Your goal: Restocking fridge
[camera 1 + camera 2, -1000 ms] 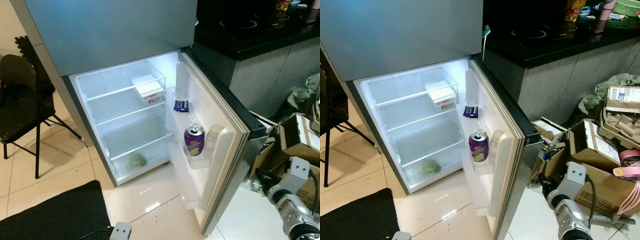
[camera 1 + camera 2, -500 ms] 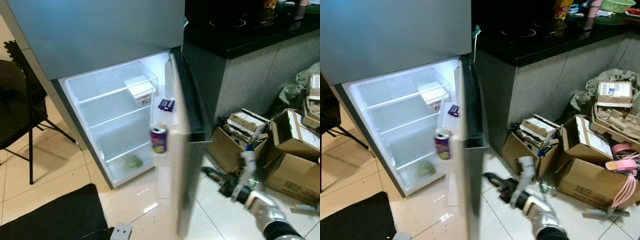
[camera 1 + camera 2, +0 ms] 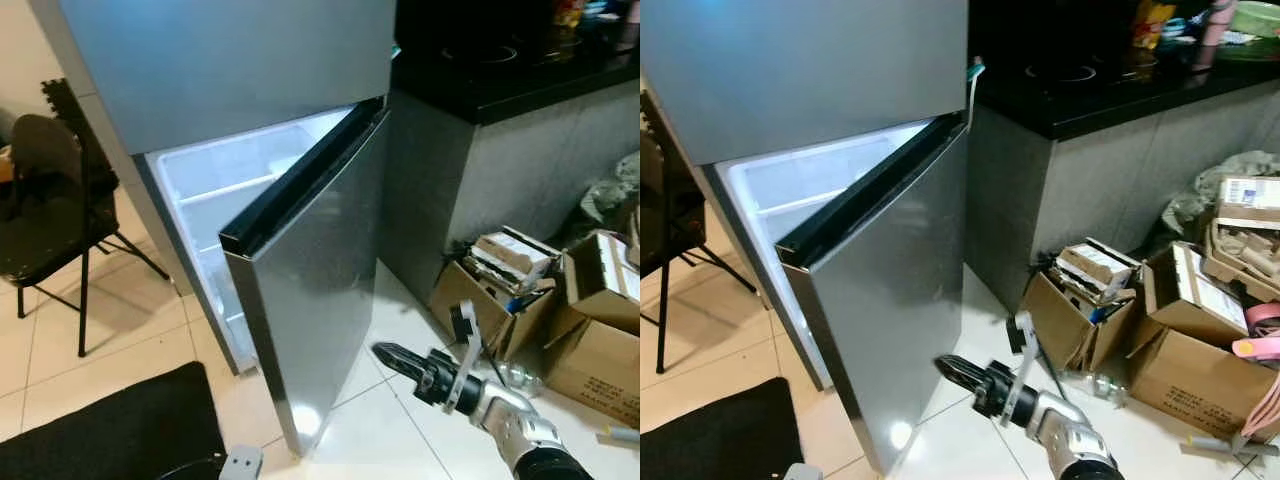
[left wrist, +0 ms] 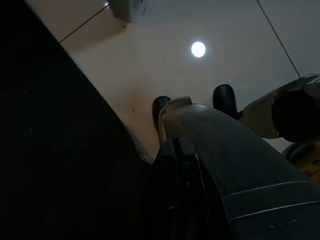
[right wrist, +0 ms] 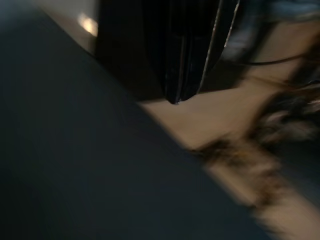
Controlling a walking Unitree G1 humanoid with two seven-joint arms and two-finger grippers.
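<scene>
Left eye view is showing the fridge (image 3: 230,70) with its lower door (image 3: 310,270) standing about half shut, lit shelves (image 3: 215,185) peeking out past its left edge, while cardboard boxes (image 3: 600,320) are sitting on the floor (image 3: 390,430) to the right under the counter (image 3: 520,70). Right gripper (image 3: 385,353) is reaching low toward the door's steel face, close beside it, fingers pressed together. Left gripper (image 4: 175,150) is hanging over the tiles by the black mat (image 3: 110,425), fingers pressed together too.
</scene>
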